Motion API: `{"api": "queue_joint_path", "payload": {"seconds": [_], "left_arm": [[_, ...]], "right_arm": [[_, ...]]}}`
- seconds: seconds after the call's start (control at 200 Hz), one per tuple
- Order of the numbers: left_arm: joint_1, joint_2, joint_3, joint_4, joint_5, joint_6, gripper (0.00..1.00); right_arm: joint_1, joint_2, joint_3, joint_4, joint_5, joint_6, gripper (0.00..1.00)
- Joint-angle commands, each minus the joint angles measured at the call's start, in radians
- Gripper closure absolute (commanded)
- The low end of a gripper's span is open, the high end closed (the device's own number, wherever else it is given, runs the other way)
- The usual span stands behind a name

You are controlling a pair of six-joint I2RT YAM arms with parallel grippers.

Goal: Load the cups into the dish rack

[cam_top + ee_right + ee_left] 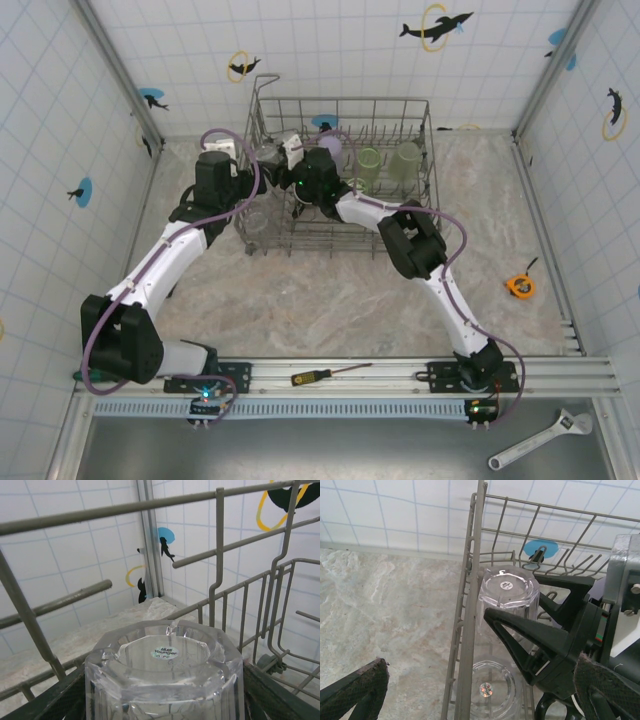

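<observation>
Two arms reach over a marbled beige table boxed in by white tiled walls with dolphin stickers; tape measure lies at the right, screwdriver on the near rail, wrench on the grey strip in front; dish rack stands at the far middle; inside, lavender cup and two green tumblers along the back; right gripper is clamped on an inverted clear glass at the rack's left end, beside the side wall; second clear glass sits base-up just nearer; left gripper is spread wide, empty, one finger outside the rack's left wall, the other inside.
</observation>
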Motion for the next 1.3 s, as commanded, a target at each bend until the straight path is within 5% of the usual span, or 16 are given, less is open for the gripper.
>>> {"api": "queue_joint_path", "payload": {"seconds": [0.0, 0.415, 0.746, 1.291], "left_arm": [[-0.004, -0.003, 0.007, 0.001, -0.02, 0.013, 0.03], [-0.004, 0.006, 0.008, 0.002, -0.019, 0.011, 0.03], [-0.004, 0.004, 0.003, -0.001, -0.027, 0.017, 0.03], [-0.004, -0.013, -0.003, 0.002, -0.032, 0.021, 0.03]], "right_arm": [[0.002, -0.022, -0.011, 0.089, -0.009, 0.033, 0.46], [0.013, 0.092, 0.117, 0.073, 0.029, 0.034, 0.41], [0.03, 0.082, 0.111, 0.052, 0.04, 0.005, 0.14], [0.043, 0.004, 0.109, -0.018, 0.097, -0.047, 0.14]]}}
